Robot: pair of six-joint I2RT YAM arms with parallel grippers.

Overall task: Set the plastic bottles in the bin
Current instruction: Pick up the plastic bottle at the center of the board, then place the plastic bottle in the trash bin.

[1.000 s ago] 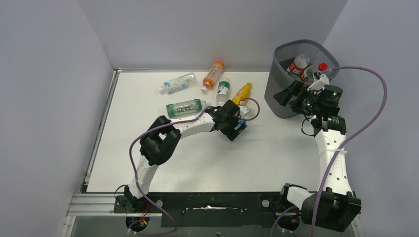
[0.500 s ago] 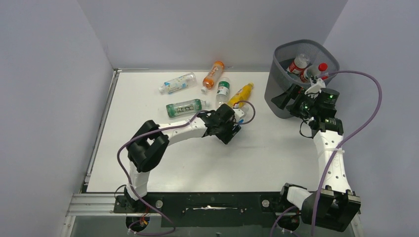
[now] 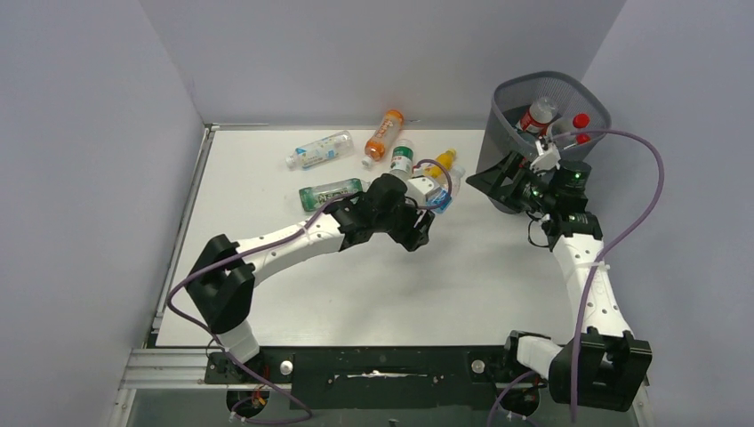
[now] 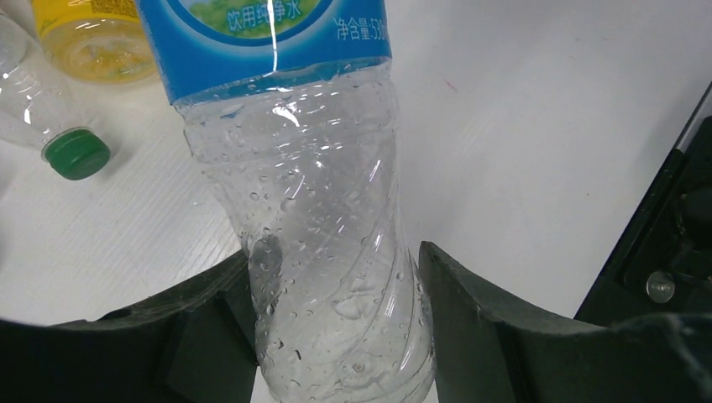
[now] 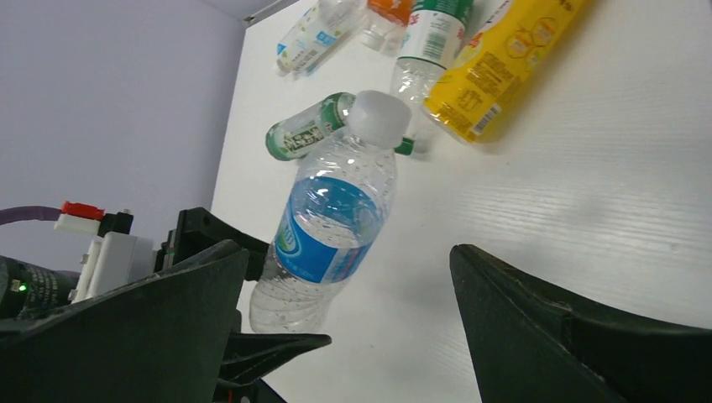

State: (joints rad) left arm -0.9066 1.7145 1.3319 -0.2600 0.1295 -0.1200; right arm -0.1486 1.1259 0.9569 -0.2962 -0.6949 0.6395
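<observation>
Blue-labelled bottle [image 4: 319, 252], clear with a white cap, is clamped at its base end between the fingers of the left gripper [image 3: 418, 212], tilted with the cap end raised over the white table [image 3: 498, 267]. Just beyond it lie the yellow bottle [image 3: 442, 165] and the green-capped bottle [image 3: 402, 160], with the orange bottle [image 3: 384, 133] farther back. The bin [image 3: 503, 124] stands at the far right corner with a red-labelled bottle [image 3: 536, 116] inside. Just in front of the bin hangs the right gripper [image 3: 498, 181], jaws wide apart and empty
</observation>
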